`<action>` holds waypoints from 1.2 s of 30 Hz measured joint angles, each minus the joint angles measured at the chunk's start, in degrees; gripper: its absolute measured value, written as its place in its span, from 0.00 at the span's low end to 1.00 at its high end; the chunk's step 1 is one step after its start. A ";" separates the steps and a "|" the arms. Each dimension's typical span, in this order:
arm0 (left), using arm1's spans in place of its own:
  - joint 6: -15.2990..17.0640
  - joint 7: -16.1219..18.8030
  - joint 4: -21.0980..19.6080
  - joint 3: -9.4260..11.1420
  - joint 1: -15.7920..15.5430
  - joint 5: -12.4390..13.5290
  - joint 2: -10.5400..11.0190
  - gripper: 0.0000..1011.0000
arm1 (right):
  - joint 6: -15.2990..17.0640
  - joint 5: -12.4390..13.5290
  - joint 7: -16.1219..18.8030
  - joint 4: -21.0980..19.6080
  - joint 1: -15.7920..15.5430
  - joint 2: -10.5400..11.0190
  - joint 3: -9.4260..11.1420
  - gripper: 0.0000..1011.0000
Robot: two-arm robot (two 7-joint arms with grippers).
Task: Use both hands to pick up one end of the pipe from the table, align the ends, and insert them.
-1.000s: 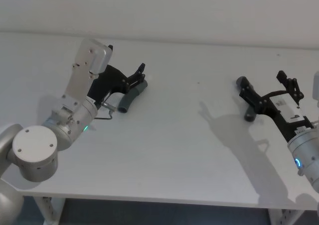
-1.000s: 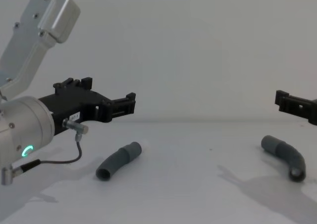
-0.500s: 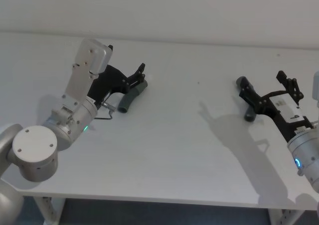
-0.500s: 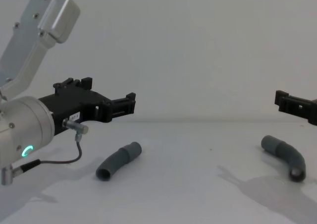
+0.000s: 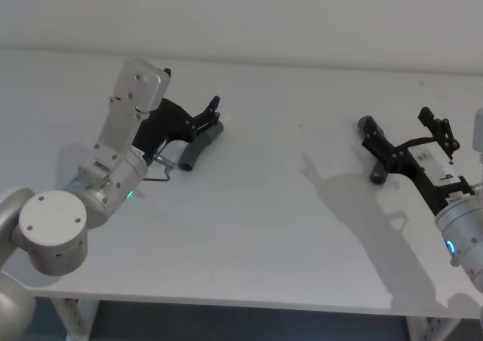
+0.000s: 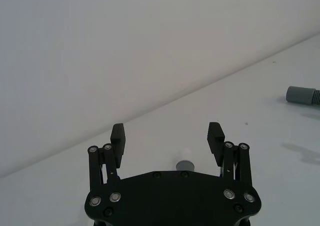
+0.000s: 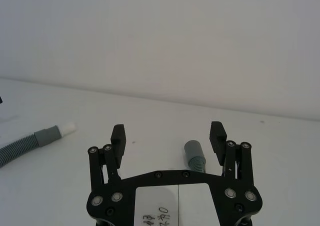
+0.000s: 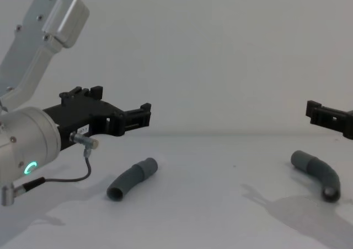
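Observation:
Two dark-grey bent pieces of the pipe lie far apart on the white table (image 5: 287, 205). The left piece (image 5: 198, 148) lies just below my left gripper (image 5: 214, 109), which hovers open above its far end. In the left wrist view that end (image 6: 185, 165) shows between the open fingers (image 6: 216, 136). Across the table, my right gripper (image 5: 396, 127) is open over the right piece (image 5: 375, 167), its fingers to either side. The right wrist view shows this piece's ribbed section and collar (image 7: 195, 156) between the fingers, and the left piece's whitish tip (image 7: 67, 128) farther off. In the chest view both pieces (image 8: 132, 180) (image 8: 317, 172) rest flat.
The left arm's silver wrist with its green ring light (image 8: 30, 166) and a thin cable (image 8: 66, 180) stands large at the chest view's left. The table's front edge (image 5: 241, 303) is close to me, and a plain white wall rises behind.

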 joint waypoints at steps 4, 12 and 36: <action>0.47 -0.36 0.00 -0.01 -0.11 -0.09 0.04 0.99 | 0.00 0.00 0.00 0.00 0.00 0.00 0.00 0.99; 4.28 -2.65 -0.40 -0.19 -0.99 -1.37 0.68 0.99 | 0.00 0.00 0.00 0.00 0.00 0.00 0.00 0.99; 25.22 -14.24 1.29 1.58 -8.69 -5.19 4.09 0.99 | 0.00 0.00 0.00 0.00 0.00 0.00 0.01 0.99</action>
